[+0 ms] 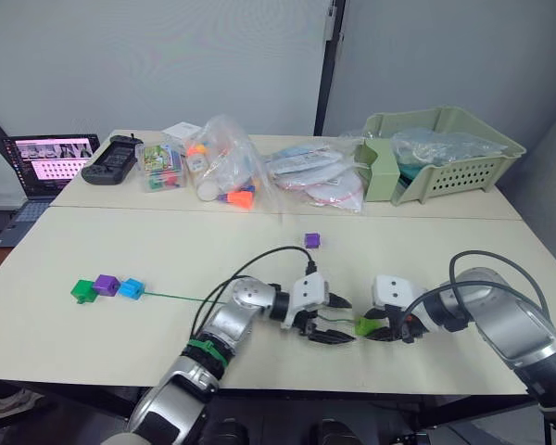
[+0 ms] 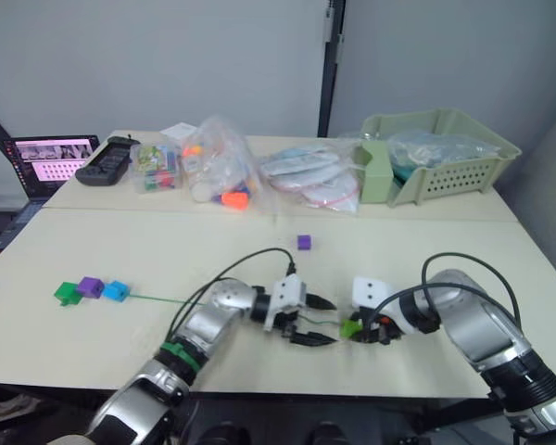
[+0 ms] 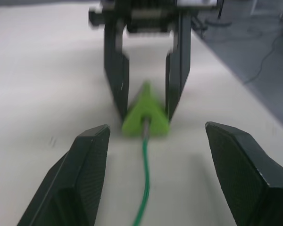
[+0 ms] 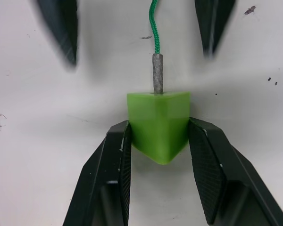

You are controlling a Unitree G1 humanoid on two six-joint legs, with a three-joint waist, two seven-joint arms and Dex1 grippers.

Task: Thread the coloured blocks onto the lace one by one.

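Three blocks, dark green (image 1: 82,290), purple (image 1: 106,285) and blue (image 1: 131,288), are already sitting threaded on the lace (image 1: 171,297) at the worktop's (image 1: 120,232) left; a second purple block (image 1: 311,240) is lying loose. The lime green block (image 4: 158,123) is being pinched by the right end effector (image 4: 159,141) near the front edge. The left end effector (image 3: 153,155) is being held spread, gripping nothing. The block is judged light, rigid and slippery; the cord limp, best grasped just behind its stiff tip (image 4: 157,73). The tip entering the block is being revealed by the wrist views, unlike the head views.
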